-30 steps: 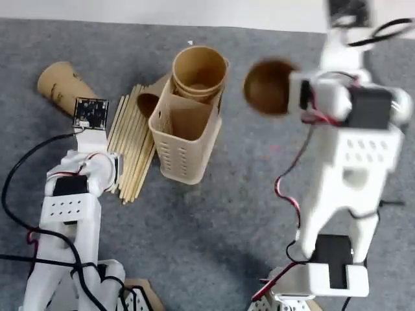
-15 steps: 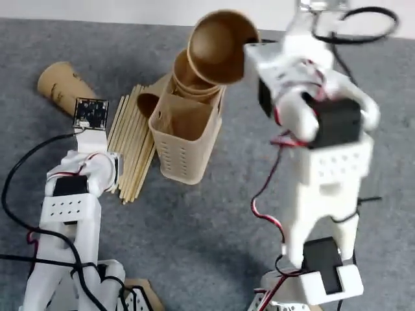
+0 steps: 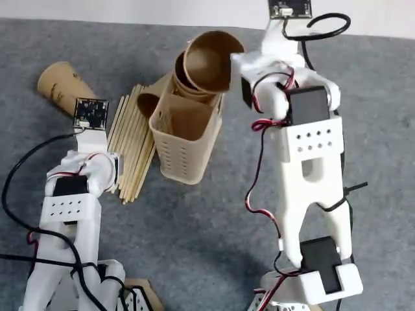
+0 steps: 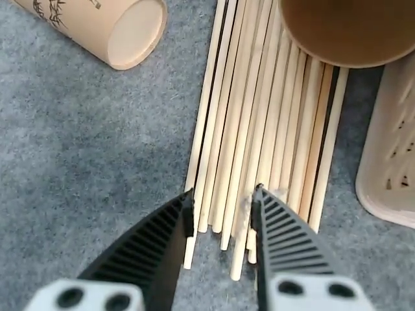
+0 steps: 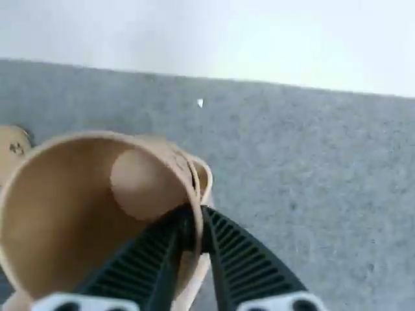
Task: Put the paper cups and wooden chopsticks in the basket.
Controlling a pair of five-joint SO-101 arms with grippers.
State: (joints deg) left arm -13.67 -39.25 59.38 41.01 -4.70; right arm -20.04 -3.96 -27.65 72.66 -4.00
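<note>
Upper left: loose cup [image 3: 61, 85] lying on its side, not yet binned. Left gripper [image 4: 222, 194] hanging open, jaws straddling chopsticks [image 3: 133, 142] at their ends, likely lining up for pinch. Centre: basket [image 3: 185, 136] holding stacked cup [image 3: 194, 87]. Right gripper [image 5: 194, 217] clamping rim of tilted cup [image 3: 209, 61] just above stacked cup, probably angling it for nesting.

The grey, felt-like table [image 3: 214, 220] carries a pale slotted basket [image 3: 185, 149] standing upright near the middle. Just left of it a bundle of chopsticks [image 3: 133, 146] lies flat, running near to far. At the far left a cup [image 3: 59, 85] lies on its side, apart from the sticks. The left base [image 3: 71, 285] and right base [image 3: 311, 282] stand at the near edge.
</note>
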